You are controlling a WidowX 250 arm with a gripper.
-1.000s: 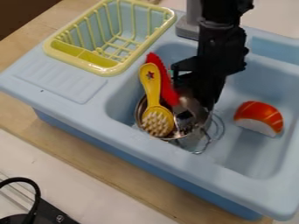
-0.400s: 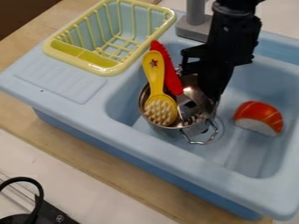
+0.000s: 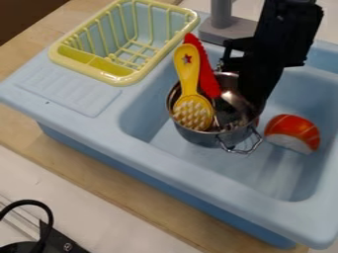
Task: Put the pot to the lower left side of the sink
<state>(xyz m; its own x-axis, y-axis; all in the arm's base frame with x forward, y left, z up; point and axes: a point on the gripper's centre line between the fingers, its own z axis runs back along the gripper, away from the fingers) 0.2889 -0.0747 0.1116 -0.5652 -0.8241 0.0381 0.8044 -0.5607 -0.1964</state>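
Sink (image 3: 165, 160) on table (image 3: 132, 197). Pot (image 3: 201, 137) in sink basin, toy sushi (image 3: 292, 133) just to its R. Brush (image 3: 192, 111) & utensil (image 3: 208, 81) in pot, brush L of utensil. Dish rack (image 3: 113, 78) on sink's L rear; faucet (image 3: 228, 32) at rear, behind pot.

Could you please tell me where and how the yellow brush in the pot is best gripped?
I would grip the yellow brush by its handle, near the rounded top end, coming from above on the dish rack side. That slim handle rises out of the pot, the wide bristled head sits inside it, and the red utensil crowds the handle's other side.
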